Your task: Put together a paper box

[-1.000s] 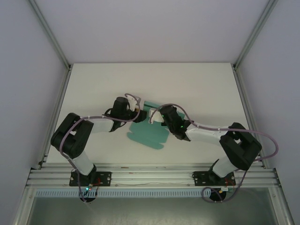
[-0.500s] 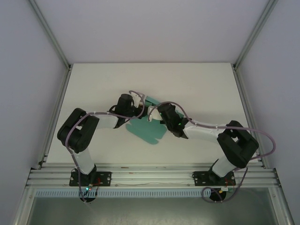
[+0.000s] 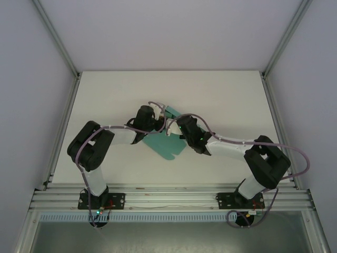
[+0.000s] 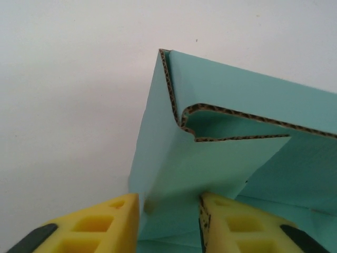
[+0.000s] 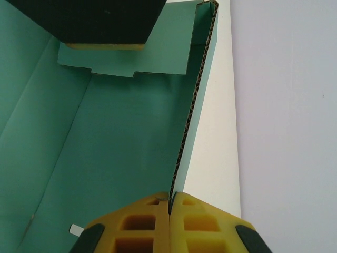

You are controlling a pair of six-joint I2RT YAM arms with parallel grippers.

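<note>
Paper box is sitting around the middle of the tabletop, arms reaching in from both sides and meeting over its far end. Left pincer is straddling a raised corner flap on the left. Right pincer is pinching an upright wall just right of that, with the box floor lying to the wall's left.

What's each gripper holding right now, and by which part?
Right gripper pinches the paper box by the edge of a raised wall. Left gripper straddles a folded corner of it; can't tell if it's clamped.
</note>
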